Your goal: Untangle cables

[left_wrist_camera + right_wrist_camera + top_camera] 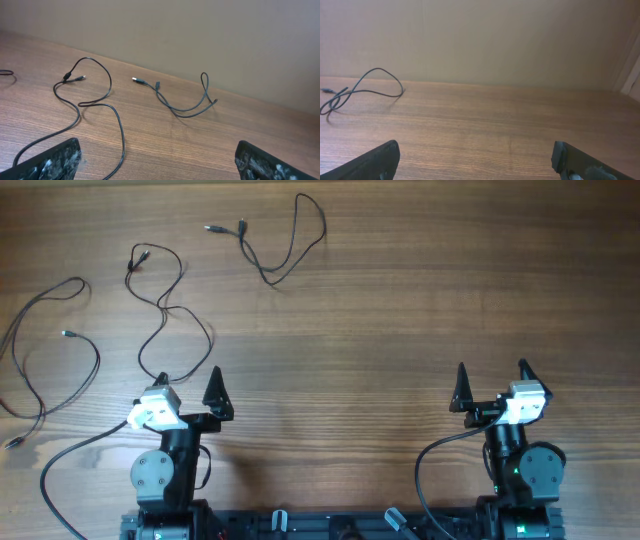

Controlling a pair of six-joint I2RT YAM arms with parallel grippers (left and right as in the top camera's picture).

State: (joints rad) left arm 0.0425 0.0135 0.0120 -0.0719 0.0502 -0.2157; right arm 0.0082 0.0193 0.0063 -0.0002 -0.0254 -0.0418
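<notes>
Three thin black cables lie apart on the wooden table (400,300). One cable (97,360) winds at the far left. A second cable (165,308) snakes down toward my left gripper (188,380); in the left wrist view this cable (109,82) trails between the open fingers (50,160), lying on the wood near the left one. The third cable (268,278) loops at the back centre, and it shows as a cable (185,109) with a metallic plug and as a cable (375,91) at the left. My right gripper (492,375) stands open over bare wood, as does the right gripper (477,160).
Thicker black arm cables (60,455) curve from the arm bases along the front edge. A beige wall (480,40) rises behind the table's far edge. Bare wood spreads across the right half of the table.
</notes>
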